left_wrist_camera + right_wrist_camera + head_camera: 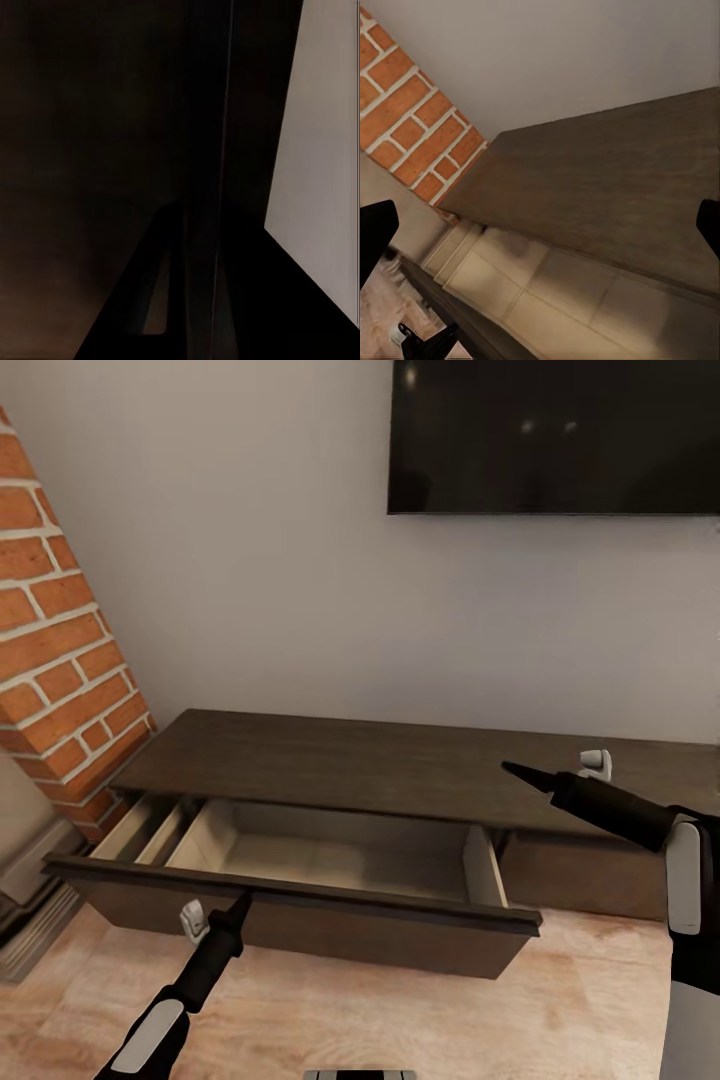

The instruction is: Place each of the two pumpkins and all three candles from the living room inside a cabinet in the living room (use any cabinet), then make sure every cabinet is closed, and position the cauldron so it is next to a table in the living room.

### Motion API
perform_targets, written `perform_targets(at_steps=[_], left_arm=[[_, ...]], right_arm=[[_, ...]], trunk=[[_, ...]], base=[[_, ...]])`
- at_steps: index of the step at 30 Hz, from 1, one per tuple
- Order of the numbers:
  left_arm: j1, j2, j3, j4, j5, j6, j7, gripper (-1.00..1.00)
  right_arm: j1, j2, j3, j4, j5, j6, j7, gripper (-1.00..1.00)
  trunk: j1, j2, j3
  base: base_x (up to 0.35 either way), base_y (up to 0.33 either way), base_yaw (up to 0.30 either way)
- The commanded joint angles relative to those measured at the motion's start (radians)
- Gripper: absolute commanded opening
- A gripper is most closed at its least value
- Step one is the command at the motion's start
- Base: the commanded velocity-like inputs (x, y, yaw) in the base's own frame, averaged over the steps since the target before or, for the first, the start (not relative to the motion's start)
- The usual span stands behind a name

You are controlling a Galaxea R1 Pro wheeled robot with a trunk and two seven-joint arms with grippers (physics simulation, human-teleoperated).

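The long, low dark-brown cabinet (380,760) stands against the wall, and its wide drawer (330,855) is pulled out with a bare beige inside. My left gripper (240,905) sits at the top edge of the drawer front (400,935). In the left wrist view its fingers stand close together against that dark drawer front (90,150), apparently shut on it. My right gripper (530,772) hovers open over the cabinet top (615,172), with its fingers (375,232) far apart and holding nothing. The pumpkins, candles, cauldron and table are out of view.
A red brick chimney wall (60,660) rises just left of the cabinet. A dark TV screen (555,435) hangs on the grey wall above it. Light wooden floor (450,1020) lies in front of the drawer. A second shut drawer front (590,875) is on the right.
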Motion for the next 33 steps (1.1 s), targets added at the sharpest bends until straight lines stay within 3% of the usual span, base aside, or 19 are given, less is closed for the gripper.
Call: perform_targets(at_steps=[1,33], left_arm=[[0.000,-0.001,-0.025,-0.008,0.001,0.013,-0.019,-1.00],[0.000,-0.001,-0.025,-0.008,0.001,0.011,-0.011,-1.00]], right_arm=[[-0.001,0.000,-0.001,0.000,0.003,0.003,0.006,1.00],[-0.001,0.000,-0.001,0.000,0.003,0.003,0.006,1.00]], trunk=[[-0.001,0.000,-0.001],[-0.001,0.000,-0.001]], base=[[-0.163,0.026,0.000],[-0.088,0.003,0.000]])
